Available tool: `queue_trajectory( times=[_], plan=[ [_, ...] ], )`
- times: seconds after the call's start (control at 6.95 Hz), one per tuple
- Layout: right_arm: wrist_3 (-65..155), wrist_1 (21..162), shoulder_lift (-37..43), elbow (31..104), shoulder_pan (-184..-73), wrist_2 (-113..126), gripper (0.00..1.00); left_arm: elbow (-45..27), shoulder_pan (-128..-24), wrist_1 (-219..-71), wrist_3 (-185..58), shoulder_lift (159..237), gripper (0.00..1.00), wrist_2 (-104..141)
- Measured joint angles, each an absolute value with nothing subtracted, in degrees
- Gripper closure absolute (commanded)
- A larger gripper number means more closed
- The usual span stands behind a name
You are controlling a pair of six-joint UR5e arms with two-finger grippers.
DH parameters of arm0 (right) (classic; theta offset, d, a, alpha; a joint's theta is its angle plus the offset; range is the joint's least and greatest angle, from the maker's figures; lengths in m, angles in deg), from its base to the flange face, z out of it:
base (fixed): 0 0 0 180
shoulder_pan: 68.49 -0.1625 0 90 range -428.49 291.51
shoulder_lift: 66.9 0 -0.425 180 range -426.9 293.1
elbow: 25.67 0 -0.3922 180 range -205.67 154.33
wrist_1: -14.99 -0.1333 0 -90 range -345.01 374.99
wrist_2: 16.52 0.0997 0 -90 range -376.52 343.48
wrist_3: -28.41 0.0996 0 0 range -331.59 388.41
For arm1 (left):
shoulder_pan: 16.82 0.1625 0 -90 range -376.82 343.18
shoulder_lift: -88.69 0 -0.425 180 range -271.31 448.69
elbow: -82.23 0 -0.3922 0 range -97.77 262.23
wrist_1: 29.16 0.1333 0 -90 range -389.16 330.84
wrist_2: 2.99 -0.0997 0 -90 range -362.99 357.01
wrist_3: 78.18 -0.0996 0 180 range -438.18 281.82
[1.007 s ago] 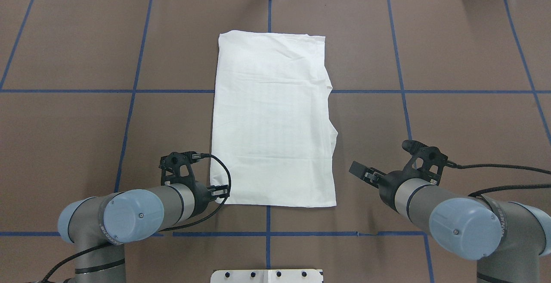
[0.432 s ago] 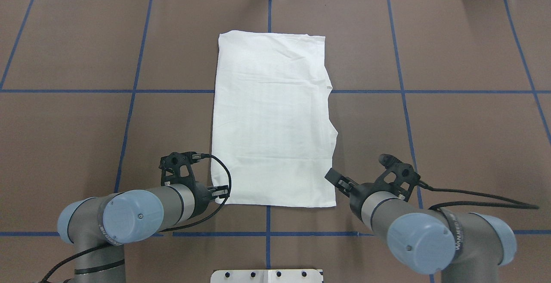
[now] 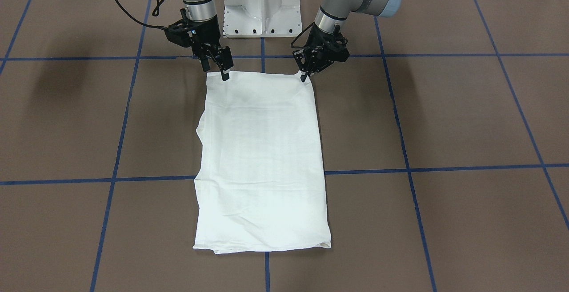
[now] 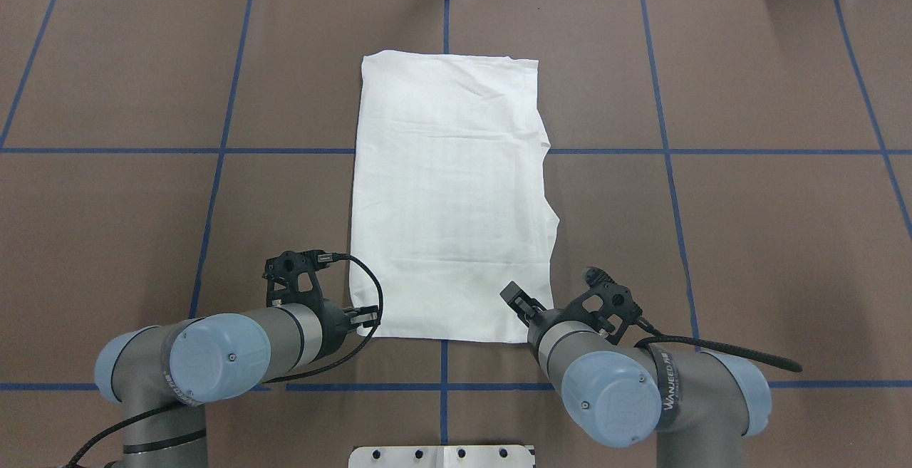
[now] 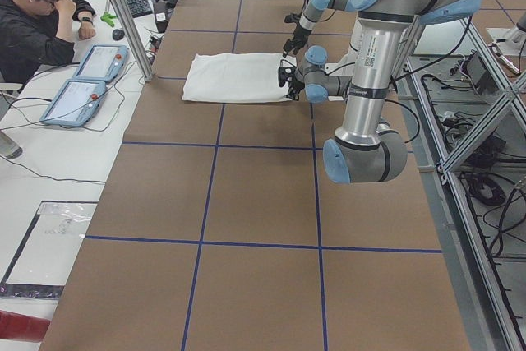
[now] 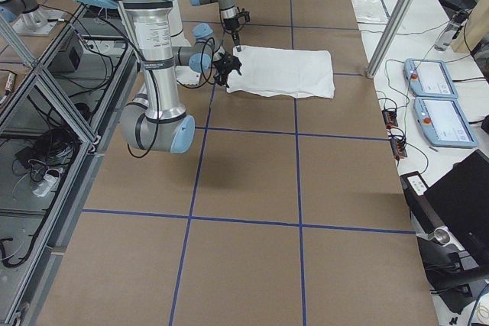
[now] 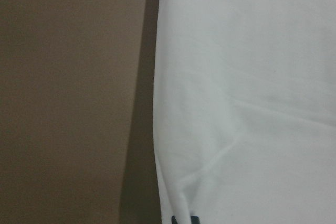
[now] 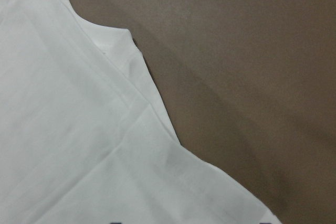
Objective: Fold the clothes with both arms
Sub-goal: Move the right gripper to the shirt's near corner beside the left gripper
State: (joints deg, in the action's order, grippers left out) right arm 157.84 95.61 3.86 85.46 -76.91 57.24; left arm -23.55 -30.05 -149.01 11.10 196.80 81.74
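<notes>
The white T-shirt (image 4: 449,197) lies flat mid-table, folded into a long rectangle, with no print or collar showing. It also shows in the front view (image 3: 262,158). My left gripper (image 4: 362,318) is at its near left corner, low on the table and shut on the cloth edge; the left wrist view shows the hem (image 7: 247,98) with a fingertip at the bottom. My right gripper (image 4: 524,304) is open just over the near right corner; in the front view (image 3: 218,72) its fingers straddle that corner. The right wrist view shows the shirt's edge (image 8: 79,145).
The white pedestal base (image 3: 262,3) stands between the arms at the near edge. The brown table has blue tape grid lines (image 4: 442,386). An operator (image 5: 33,22) sits at a side desk with tablets (image 5: 86,80).
My right arm has swung left and toward the shirt, bringing its open gripper from the bare table onto the near right corner. The left arm and shirt have not moved.
</notes>
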Motion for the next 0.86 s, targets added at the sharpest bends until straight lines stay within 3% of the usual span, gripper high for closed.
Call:
queue_trajectory(
  times=[0.14, 0.86],
  plan=[
    [160.02, 96.32, 2.89, 84.67, -76.88, 58.7, 0.24, -23.57, -30.02, -149.03, 11.13, 196.8, 1.0, 81.74],
    [167.33, 104.14, -1.01, 83.69, -76.64, 61.72, 0.23, -24.0, -30.02, -149.08, 11.29, 196.69, 1.0, 81.67]
  ],
)
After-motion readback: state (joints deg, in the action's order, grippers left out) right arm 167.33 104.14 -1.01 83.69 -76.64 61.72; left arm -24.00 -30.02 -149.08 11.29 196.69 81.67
